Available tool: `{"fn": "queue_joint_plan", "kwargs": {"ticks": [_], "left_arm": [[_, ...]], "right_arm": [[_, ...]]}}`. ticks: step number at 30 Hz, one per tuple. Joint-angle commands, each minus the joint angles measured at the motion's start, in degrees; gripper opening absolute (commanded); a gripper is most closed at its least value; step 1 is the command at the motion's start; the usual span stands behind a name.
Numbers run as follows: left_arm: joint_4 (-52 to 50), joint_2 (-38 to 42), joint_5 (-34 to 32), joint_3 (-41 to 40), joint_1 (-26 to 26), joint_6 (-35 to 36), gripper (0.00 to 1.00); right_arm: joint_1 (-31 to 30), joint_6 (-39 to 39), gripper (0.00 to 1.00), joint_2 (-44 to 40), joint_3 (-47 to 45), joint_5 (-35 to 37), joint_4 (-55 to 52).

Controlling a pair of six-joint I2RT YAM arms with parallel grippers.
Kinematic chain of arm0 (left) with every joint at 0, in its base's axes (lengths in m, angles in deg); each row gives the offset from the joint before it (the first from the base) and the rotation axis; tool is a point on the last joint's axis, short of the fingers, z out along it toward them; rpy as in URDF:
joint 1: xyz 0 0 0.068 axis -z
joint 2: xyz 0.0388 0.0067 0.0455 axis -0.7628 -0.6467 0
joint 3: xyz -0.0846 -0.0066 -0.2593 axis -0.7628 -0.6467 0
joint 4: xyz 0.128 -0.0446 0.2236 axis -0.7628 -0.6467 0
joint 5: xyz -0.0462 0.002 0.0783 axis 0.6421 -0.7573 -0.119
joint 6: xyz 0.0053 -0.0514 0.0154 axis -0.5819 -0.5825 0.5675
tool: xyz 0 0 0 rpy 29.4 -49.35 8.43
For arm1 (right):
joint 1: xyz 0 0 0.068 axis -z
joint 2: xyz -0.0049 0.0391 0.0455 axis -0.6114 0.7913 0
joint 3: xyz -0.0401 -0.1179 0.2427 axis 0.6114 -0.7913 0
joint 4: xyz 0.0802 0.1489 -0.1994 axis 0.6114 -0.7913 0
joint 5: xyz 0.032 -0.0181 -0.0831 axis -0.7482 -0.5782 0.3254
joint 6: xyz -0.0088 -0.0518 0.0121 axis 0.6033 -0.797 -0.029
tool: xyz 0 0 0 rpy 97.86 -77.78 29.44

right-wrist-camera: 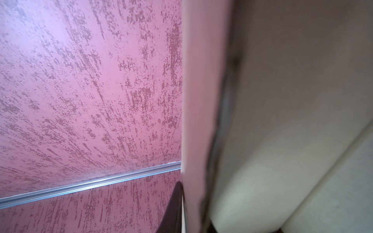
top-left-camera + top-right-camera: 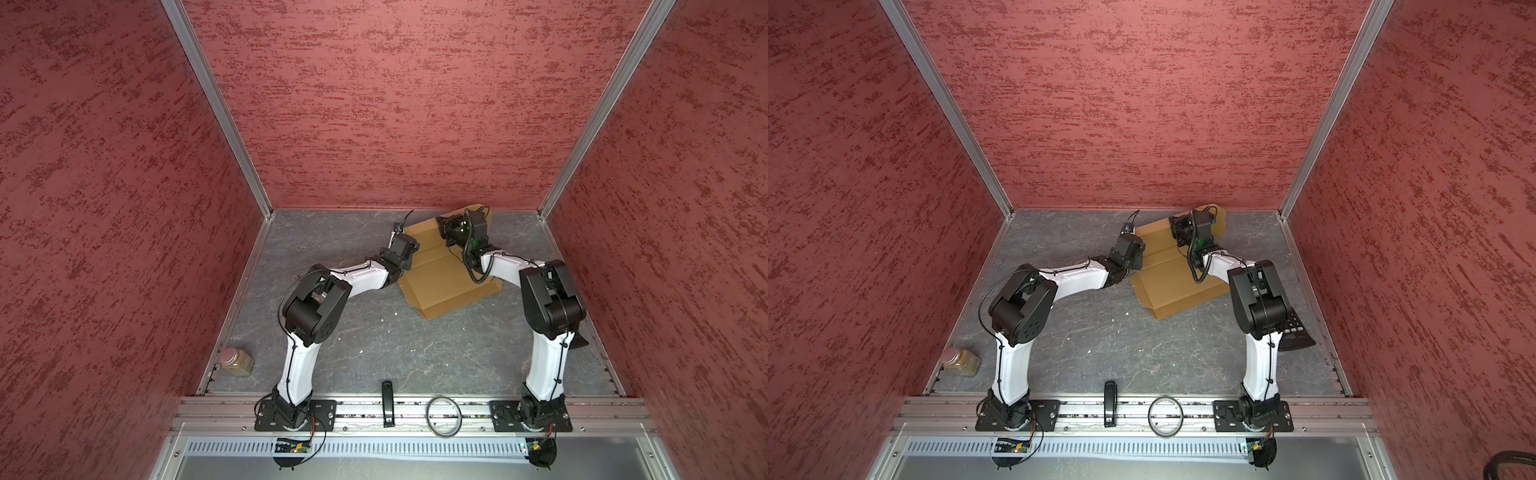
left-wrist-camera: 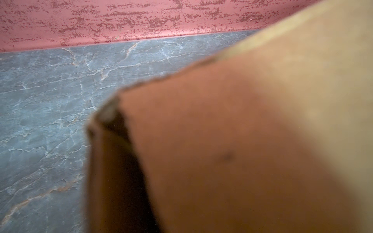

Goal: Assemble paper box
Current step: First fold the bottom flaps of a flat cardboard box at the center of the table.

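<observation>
In both top views, the white-and-black left arm (image 2: 365,276) and right arm (image 2: 511,268) reach forward, elbows bent. The left claw (image 2: 411,253) meets the side edge of the tan-brown cardboard paper box (image 2: 449,286) (image 2: 1175,286), which lies partly folded on the grey marbled worktop (image 2: 374,332). The right claw (image 2: 448,232) sits at its raised far flap. Neither claw's opening can be made out. In the left wrist view, blurred cardboard (image 3: 242,141) crowds the lens and the claw is unseen. In the right wrist view, an upright flap (image 1: 292,100) stands close, with the mottled red wall (image 1: 80,80) beyond.
</observation>
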Motion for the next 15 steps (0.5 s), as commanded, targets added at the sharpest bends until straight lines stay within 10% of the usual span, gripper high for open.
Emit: {"fn": "queue_joint_plan", "kwargs": {"ticks": [1, 15], "left_arm": [[1.56, 0.74, 0.2, -1.3, 0.07, 1.15, 0.13], [1.93, 3.56, 0.53, -3.21, 0.04, 3.7, 0.11]], "right_arm": [[-0.62, 2.2, 0.17, -1.87, -0.64, 0.07, 1.14], [-0.46, 2.08, 0.21, -1.6, -1.16, -1.16, 2.48]]}}
